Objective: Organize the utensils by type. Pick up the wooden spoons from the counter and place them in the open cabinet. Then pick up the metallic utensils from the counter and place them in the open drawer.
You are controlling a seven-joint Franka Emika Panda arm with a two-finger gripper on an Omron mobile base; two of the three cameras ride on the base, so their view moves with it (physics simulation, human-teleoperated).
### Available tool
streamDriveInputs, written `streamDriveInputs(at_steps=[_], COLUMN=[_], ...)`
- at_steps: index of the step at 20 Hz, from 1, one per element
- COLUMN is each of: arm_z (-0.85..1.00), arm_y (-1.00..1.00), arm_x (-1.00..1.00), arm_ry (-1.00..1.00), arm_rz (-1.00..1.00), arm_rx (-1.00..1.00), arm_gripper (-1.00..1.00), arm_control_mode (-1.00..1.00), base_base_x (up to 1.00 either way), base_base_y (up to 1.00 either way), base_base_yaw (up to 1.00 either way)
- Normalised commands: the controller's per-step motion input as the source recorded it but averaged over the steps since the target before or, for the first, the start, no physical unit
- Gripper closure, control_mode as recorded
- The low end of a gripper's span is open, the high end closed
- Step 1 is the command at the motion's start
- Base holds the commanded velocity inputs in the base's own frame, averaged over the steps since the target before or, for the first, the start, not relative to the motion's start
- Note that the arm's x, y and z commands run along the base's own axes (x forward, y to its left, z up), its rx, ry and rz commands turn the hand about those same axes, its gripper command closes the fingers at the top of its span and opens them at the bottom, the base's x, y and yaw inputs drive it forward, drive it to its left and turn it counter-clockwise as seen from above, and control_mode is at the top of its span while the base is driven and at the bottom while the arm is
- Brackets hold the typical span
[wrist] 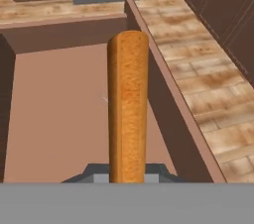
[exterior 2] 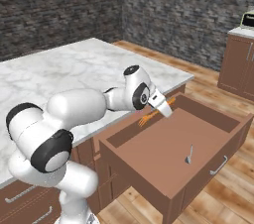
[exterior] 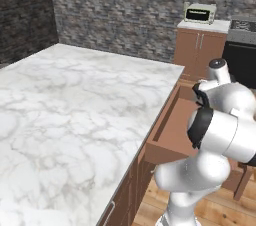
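The hand (exterior 2: 163, 108) grips the orange-brown fork (exterior 2: 155, 112) by its handle, jaws narrow, holding it over the drawer (exterior 2: 208, 141) near the counter (exterior 2: 74, 69). A small silvery spoon (exterior 2: 189, 154), probably metal, lies on the drawer bottom.

Even, flat rendered light, soft faint shadows; no glare, slightly coarse pixelated edges, everything in focus

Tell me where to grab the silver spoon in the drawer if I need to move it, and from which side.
Take the silver spoon by its slim handle, coming straight down from above. It lies flat on the open drawer's bare bottom, away from the walls, so only the top is free. The hand first has to release the fork.
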Motion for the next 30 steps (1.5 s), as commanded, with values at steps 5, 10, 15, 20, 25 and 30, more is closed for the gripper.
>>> streamDriveInputs(at_steps=[5, 10, 15, 20, 25, 30], arm_z=[-0.55, -0.57, -0.48, -0.35, -0.35, -0.38], arm_y=[-0.74, -0.2, 0.02, 0.11, 0.27, 0.31], arm_x=[0.0, 0.0, 0.01, 0.0, 0.03, 0.08], arm_ry=[0.0, 0.0, 0.0, 0.0, 0.0, 0.0], arm_rz=[0.0, 0.01, 0.06, 0.03, 0.02, 0.03], arm_rx=[0.08, 0.0, 0.0, 0.0, 0.0, -0.01], arm_gripper=[1.0, 1.0, 1.0, 1.0, 1.0, 1.0], arm_control_mode=[-1.0, -1.0, -1.0, -1.0, -1.0, -1.0], base_base_x=[0.0, 0.0, 0.0, 0.0, 0.0, 0.0], base_base_y=[0.0, 0.0, 0.0, 0.0, 0.0, 0.0], base_base_yaw=[0.0, 0.0, 0.0, 0.0, 0.0, 0.0])
